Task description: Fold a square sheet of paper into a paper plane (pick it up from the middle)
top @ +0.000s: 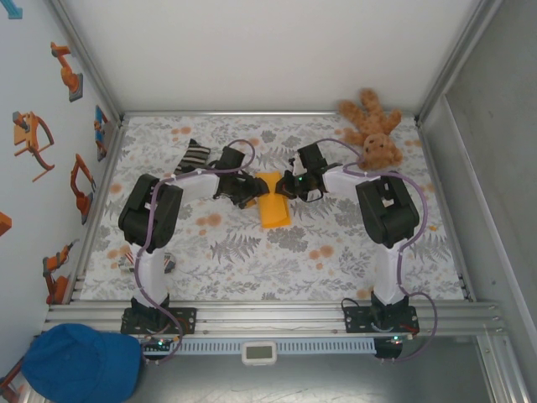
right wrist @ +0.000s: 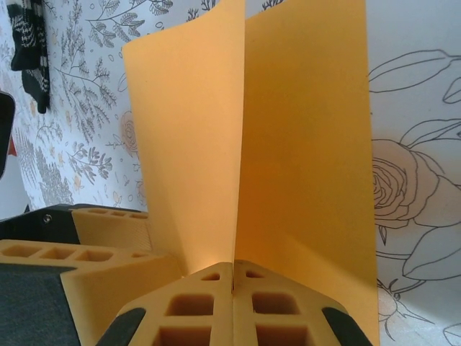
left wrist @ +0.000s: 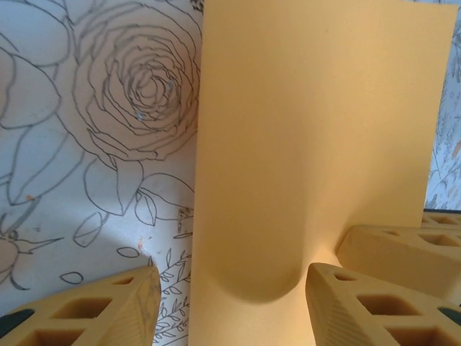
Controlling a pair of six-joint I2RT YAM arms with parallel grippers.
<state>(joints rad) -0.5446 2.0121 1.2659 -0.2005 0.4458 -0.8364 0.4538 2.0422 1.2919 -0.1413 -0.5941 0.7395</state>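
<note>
Item: thin orange-yellow folded paper sheet [top: 273, 208], centre of the top view. We note the right gripper [right wrist: 232, 268] pinching its crease at lower frame; left gripper [left wrist: 234, 288] spread, straddling its rounded bend.

Teddy bear [top: 373, 128], striped sock [top: 195, 155], blue cap [top: 80, 363].

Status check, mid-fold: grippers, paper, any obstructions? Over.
Right gripper shut on the square sheet of paper at its fold. Left gripper open, astride the bent sheet. Sock and teddy bear lie apart from it.
</note>
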